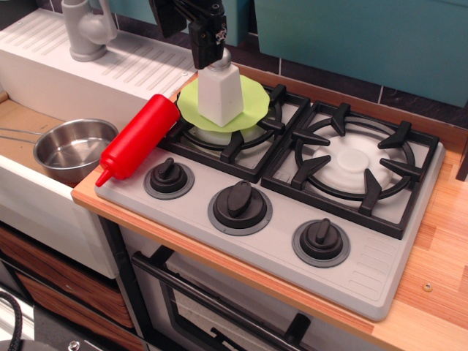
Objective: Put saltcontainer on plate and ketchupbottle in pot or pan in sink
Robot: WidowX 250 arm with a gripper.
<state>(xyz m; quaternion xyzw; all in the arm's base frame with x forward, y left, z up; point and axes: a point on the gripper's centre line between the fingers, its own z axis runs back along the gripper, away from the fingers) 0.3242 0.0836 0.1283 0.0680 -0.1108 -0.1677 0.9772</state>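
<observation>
The shaker (220, 93) already stands on the plate (252, 99), the jaws (207, 45) at its cap, grip unclear, while the ketchup (137, 136) lies on the stove edge, not yet in the pan (69, 148).

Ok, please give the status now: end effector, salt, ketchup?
End effector low over saltcontainer cap, grip unclear. Saltcontainer upright on plate. Ketchupbottle lying on stove edge, pot in sink empty. Nothing blocking.
</observation>
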